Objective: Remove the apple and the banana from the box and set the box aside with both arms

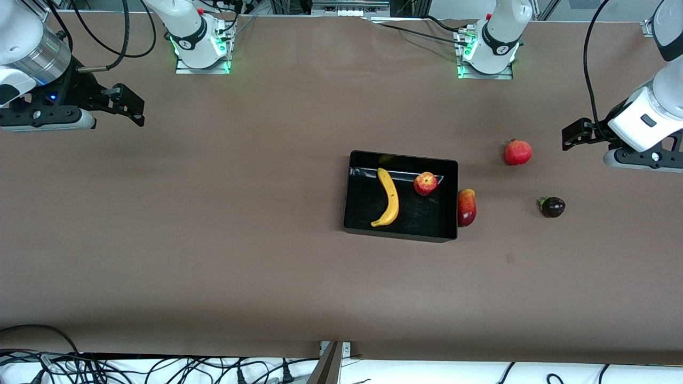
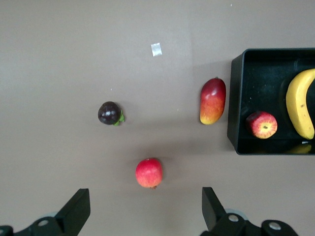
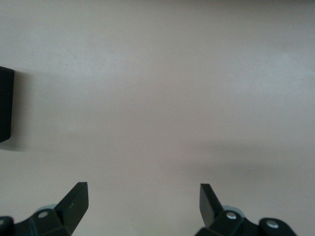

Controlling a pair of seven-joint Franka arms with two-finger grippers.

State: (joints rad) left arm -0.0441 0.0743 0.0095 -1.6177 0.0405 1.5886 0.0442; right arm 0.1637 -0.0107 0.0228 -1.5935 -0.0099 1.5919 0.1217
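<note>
The black box (image 1: 353, 160) sits mid-table with the yellow banana (image 1: 388, 198) and the small red-yellow apple (image 1: 425, 183) in it. The red-yellow mango (image 1: 466, 207) lies against the box's wall toward the left arm's end. The red pomegranate (image 1: 517, 152) and dark purple fruit (image 1: 553, 207) lie farther toward that end. My left gripper (image 1: 573, 134) is open and empty, raised at the left arm's end of the table; its view shows the pomegranate (image 2: 149, 172), purple fruit (image 2: 110, 113), mango (image 2: 212, 101), apple (image 2: 262, 125), banana (image 2: 300, 103) and box (image 2: 235, 105). My right gripper (image 1: 128, 104) is open and empty over bare table.
A small pale mark (image 1: 509, 258) lies on the brown table nearer the front camera than the mango; it also shows in the left wrist view (image 2: 156, 49). A corner of the box (image 3: 5, 104) shows in the right wrist view. Cables lie along the table's front edge.
</note>
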